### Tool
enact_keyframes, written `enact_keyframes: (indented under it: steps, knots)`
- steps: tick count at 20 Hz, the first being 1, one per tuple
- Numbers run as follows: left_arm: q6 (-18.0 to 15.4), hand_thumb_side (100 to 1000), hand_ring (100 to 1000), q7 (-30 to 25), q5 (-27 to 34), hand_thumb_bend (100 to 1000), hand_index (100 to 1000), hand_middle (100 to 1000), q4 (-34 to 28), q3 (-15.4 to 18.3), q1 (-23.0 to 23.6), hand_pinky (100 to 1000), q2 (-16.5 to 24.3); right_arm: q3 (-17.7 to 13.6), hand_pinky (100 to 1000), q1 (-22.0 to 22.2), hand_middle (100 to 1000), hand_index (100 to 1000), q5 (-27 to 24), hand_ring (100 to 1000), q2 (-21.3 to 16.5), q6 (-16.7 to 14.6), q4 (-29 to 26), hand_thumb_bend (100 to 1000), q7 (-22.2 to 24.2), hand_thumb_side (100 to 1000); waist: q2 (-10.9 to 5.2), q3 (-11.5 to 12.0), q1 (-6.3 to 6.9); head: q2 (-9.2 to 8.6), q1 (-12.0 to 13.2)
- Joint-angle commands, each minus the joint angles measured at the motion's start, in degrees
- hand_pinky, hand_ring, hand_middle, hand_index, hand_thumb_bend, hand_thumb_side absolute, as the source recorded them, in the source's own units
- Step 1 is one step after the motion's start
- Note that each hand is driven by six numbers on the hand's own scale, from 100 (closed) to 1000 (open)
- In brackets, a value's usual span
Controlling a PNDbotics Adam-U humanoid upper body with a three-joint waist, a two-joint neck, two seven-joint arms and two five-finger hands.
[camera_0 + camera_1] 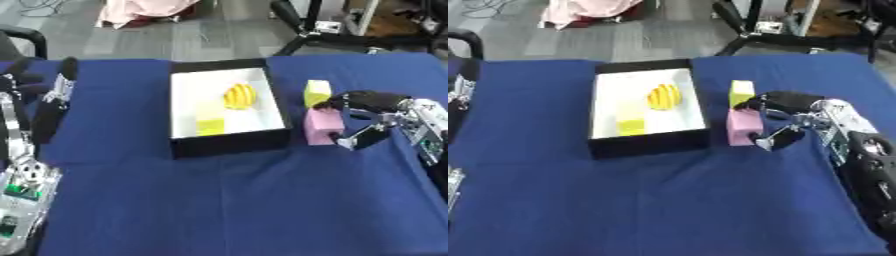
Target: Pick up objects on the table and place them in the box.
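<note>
Two blocks stand just left of the right hand (363,120) in the left eye view: a pink block (320,127) at its fingertips and a yellow block (317,92) just beyond, both on the blue-covered counter (227,200) beside the black box (229,142). The hand's upper fingers (372,100) curve over toward the pink block's top while the lower one reaches toward its near right edge; the fingers are spread, and contact cannot be confirmed. Inside the box, further left of the hand, lie a yellow ridged object (240,96) and a small yellow piece (210,127). The left hand (52,100) is raised above the counter at the left edge of the view, fingers extended; its palm is cut off by the frame edge.

The right eye view shows the pink block as squared and plain-faced. It looks light and rigid, possibly foam, with smooth sides that may slip; a hold across two opposite side faces seems safest. Whether it is soft cannot be judged. The block's right face is hidden behind the hand, and the left hand is nearly out of view here.
</note>
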Motion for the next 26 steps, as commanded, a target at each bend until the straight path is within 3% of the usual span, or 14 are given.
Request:
enact_keyframes:
  steps: [1,5,8,12,15,16,17,18,19,20,23,26]
  knots:
    - [0.0,714,645,0.08,0.1,760,834,618,-0.57,0.2,-0.46,795,0.59,-1.06,885,-2.48,418,930,-6.86,770,-2.83,0.96,-3.64,100,-1.2,218,-0.47,0.12,0.05,-0.11,-0.12]
    - [-0.01,714,645,-0.1,-0.15,759,834,619,-0.78,0.14,-0.69,795,0.44,-1.66,881,-6.53,421,924,-15.58,771,-4.09,3.26,-6.59,100,0.54,201,-0.48,0.73,0.09,-0.11,-0.62]
    - [-0.19,715,645,-0.36,-0.43,757,834,619,-0.94,-0.05,-1.17,796,-0.37,-1.54,880,-10.5,429,926,-19.31,775,-2.55,5.01,-5.19,100,2.06,199,-0.35,1.82,0.36,-0.11,-1.78]
    - [-0.96,715,645,-1.36,-0.88,757,834,619,-1.13,-1.12,-2.55,795,-2.91,-1.54,882,-14.0,449,932,-16.43,783,2.08,5.92,0.83,100,3.7,201,0.09,4.68,1.18,-0.11,-4.65]
    - [-1.88,715,645,-2.08,-1.2,757,834,619,-1.1,-2.04,-3.39,795,-4.7,-2.25,882,-14.75,565,945,-12.89,801,5.17,5.32,5.43,100,2.57,200,0.63,6.64,1.41,-0.11,-6.69]
    - [-2.06,715,645,-2.32,-1.27,757,834,619,-1.05,-2.26,-3.55,795,-4.95,-2.44,882,-14.86,565,945,-11.79,801,5.75,5.03,6.57,100,1.86,200,0.74,7.05,1.42,-0.11,-7.1]
    - [-2.21,715,645,-2.5,-1.27,758,834,619,-1.03,-2.44,-3.63,795,-5.1,-2.48,902,-14.88,761,980,-10.26,854,6.19,4.76,7.47,100,1.08,275,0.87,7.45,1.37,-0.11,-7.51]
    - [-2.33,714,645,-2.63,-1.24,758,834,619,-1.04,-2.59,-3.67,795,-5.17,-2.5,905,-14.86,779,983,-8.32,861,6.53,4.5,8.11,100,0.12,309,0.95,7.74,1.31,-0.11,-7.79]
    - [-2.44,706,645,-2.72,-1.18,767,834,619,-1.05,-2.69,-3.66,795,-5.18,-2.55,922,-14.76,879,995,-6.43,901,6.73,4.25,8.56,100,-0.89,502,1.05,7.89,1.17,-0.11,-7.99]
    - [-2.55,699,645,-2.78,-1.13,775,834,619,-1.04,-2.78,-3.63,796,-5.18,-2.61,931,-14.63,933,999,-4.77,921,6.87,3.93,8.89,100,-1.9,555,1.11,7.96,1.04,-0.11,-8.1]
    - [-2.81,695,645,-2.98,-0.98,780,835,619,-0.83,-3.0,-3.42,799,-5.08,-2.89,951,-14.15,1000,1000,-2.44,956,6.69,2.53,9.39,100,-4.12,682,1.22,7.81,0.57,-0.11,-7.96]
    - [-2.98,691,646,-3.07,-0.95,784,836,620,-0.64,-3.02,-3.17,798,-4.81,-3.2,966,-13.95,1000,1000,-3.33,974,5.8,1.24,9.01,100,-4.71,683,1.18,7.43,0.22,-0.11,-7.71]
